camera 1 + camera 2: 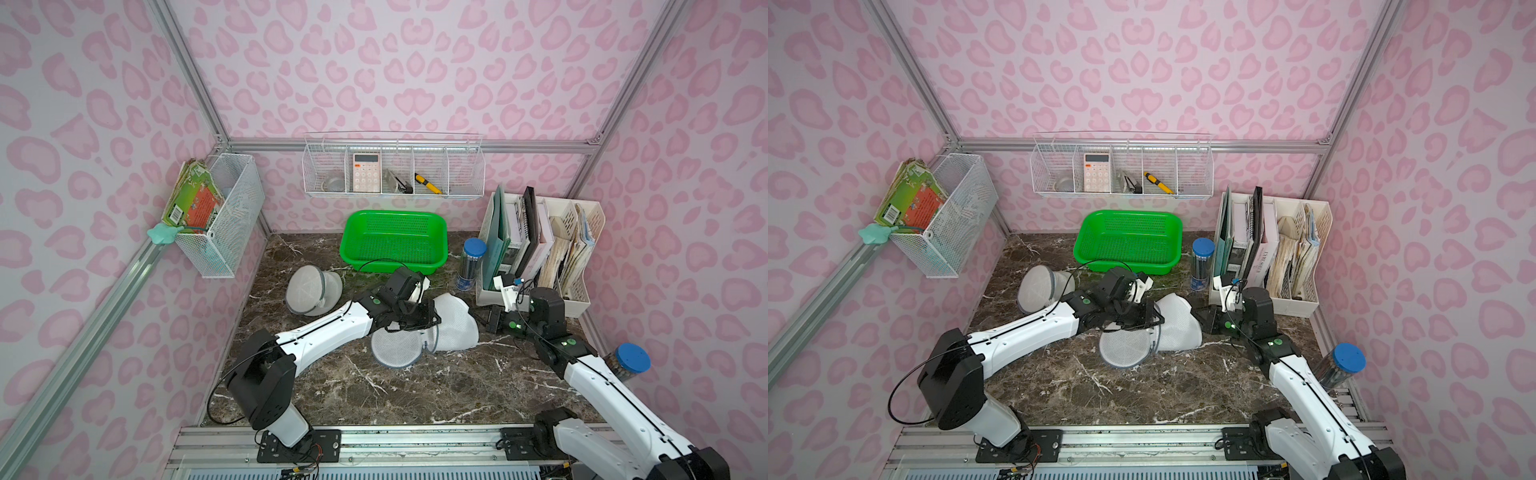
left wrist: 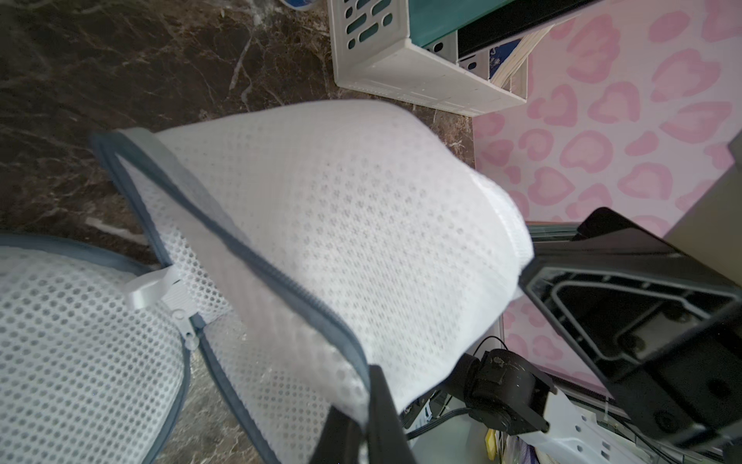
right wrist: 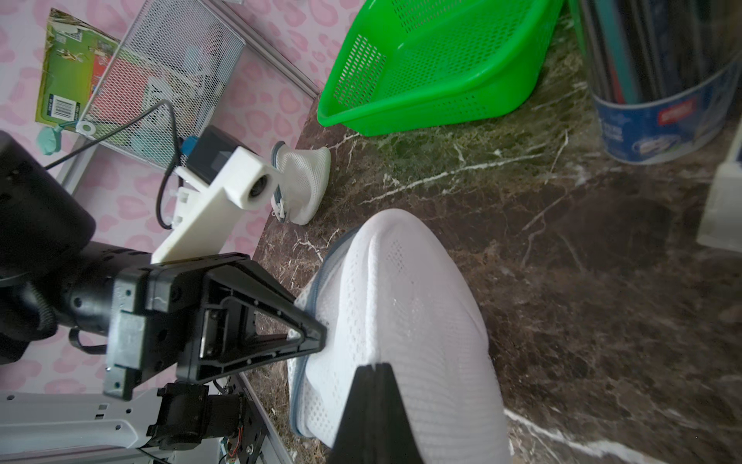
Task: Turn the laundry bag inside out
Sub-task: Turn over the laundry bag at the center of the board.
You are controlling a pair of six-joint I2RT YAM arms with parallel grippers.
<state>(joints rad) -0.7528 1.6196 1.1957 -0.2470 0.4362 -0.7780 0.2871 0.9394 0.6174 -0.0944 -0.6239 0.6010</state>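
A white mesh laundry bag [image 1: 455,322] [image 1: 1179,322] with grey zipper trim lies on its side mid-table. Its round lid flap [image 1: 395,347] is unzipped and lies flat in front. My left gripper [image 1: 428,320] [image 2: 367,418] is shut on the grey rim of the bag's mouth and holds it up. My right gripper [image 1: 480,322] [image 3: 375,367] is at the bag's closed end, jaws shut, seemingly pinching the mesh. The left gripper [image 3: 319,337] also shows in the right wrist view, at the rim. A second mesh bag [image 1: 311,291] lies to the left, untouched.
A green basket [image 1: 395,241] stands behind the bags. A blue-lidded tube [image 1: 471,264] and a white file organizer [image 1: 540,257] stand close behind my right arm. Another blue-lidded jar [image 1: 629,361] sits at the right edge. A wire basket [image 1: 224,212] hangs on the left wall.
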